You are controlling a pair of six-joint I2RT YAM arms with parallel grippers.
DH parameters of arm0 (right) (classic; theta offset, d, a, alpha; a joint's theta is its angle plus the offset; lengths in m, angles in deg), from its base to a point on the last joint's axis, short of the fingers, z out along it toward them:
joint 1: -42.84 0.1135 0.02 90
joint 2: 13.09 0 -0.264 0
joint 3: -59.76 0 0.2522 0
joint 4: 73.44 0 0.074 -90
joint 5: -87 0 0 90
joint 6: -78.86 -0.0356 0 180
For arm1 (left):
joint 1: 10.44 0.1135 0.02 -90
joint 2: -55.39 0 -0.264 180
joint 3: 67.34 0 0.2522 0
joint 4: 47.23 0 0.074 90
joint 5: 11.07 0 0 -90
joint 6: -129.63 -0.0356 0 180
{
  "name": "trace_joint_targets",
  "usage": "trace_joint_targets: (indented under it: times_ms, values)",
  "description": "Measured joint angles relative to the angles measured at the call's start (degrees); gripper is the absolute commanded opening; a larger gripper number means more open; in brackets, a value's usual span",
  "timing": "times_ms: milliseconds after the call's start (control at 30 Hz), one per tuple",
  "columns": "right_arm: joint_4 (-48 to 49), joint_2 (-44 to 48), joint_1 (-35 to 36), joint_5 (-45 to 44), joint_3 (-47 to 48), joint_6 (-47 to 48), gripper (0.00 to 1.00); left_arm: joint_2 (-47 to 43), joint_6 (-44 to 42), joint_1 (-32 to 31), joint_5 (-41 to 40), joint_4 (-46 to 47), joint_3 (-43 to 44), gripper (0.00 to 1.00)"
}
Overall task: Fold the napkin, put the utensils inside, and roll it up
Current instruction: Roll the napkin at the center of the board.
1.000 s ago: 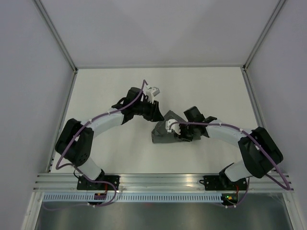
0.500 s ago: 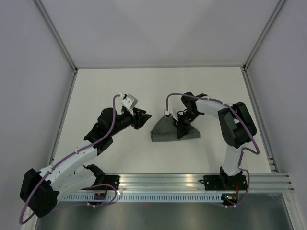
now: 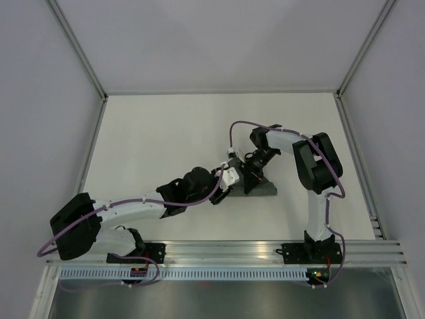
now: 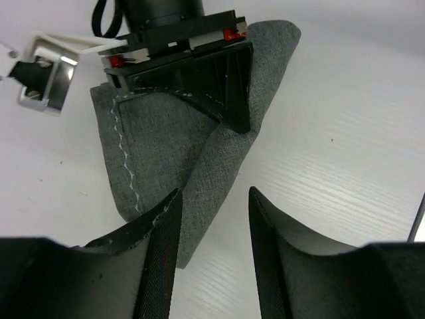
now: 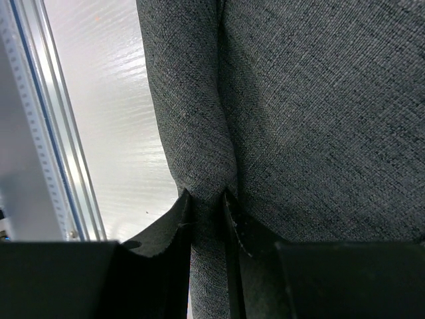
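Pinching a napkin [image 5: 299, 100] ridge in my right gripper [image 5: 207, 199], I swing my left gripper [image 4: 212, 196], spread wide, onto its corner to fold.

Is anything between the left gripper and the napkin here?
Nothing visible stands between them. The open left gripper is still short of the near corner of the napkin. The right gripper pinches a fold farther along the cloth, not in the path.

The napkin [image 4: 159, 146], dark grey with light stitching, lies crumpled: one fold pinched between my right fingers [image 5: 163, 232], corner still beyond my left fingers [image 4: 159, 252].
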Motion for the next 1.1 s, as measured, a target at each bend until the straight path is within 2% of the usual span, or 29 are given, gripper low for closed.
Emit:
trace_joint_targets:
  times_ms: [33, 67, 400, 800, 967, 1067, 1100]
  values:
    - [-0.7, -0.6, -0.1, 0.4, 0.4, -0.4, 0.13, 1.2, -0.6, -0.6, -0.2, 0.0, 0.4, 0.59]
    - [-1.2, -1.1, -0.1, 0.6, 0.7, -0.6, 0.13, 2.8, -1.6, -1.3, -0.7, 0.1, 1.1, 0.6]
    - [-5.9, -5.1, -0.7, 2.9, 3.5, -2.7, 0.13, 17.6, -8.7, -6.0, -2.8, 6.5, 3.6, 0.61]
    - [-8.0, -7.3, -1.3, 3.8, 5.2, -3.3, 0.13, 26.1, -15.0, -7.5, -5.7, 14.6, 4.4, 0.61]
    - [-8.9, -8.2, -1.6, 4.3, 5.7, -3.5, 0.13, 29.2, -16.5, -7.5, -7.2, 17.9, 4.8, 0.59]
    - [-9.2, -8.4, -1.7, 4.5, 5.9, -3.5, 0.13, 30.3, -16.9, -7.6, -7.7, 19.2, 5.2, 0.52]
    - [-9.2, -8.4, -1.7, 4.5, 5.9, -3.5, 0.15, 30.5, -16.9, -7.6, -7.9, 19.3, 5.3, 0.47]
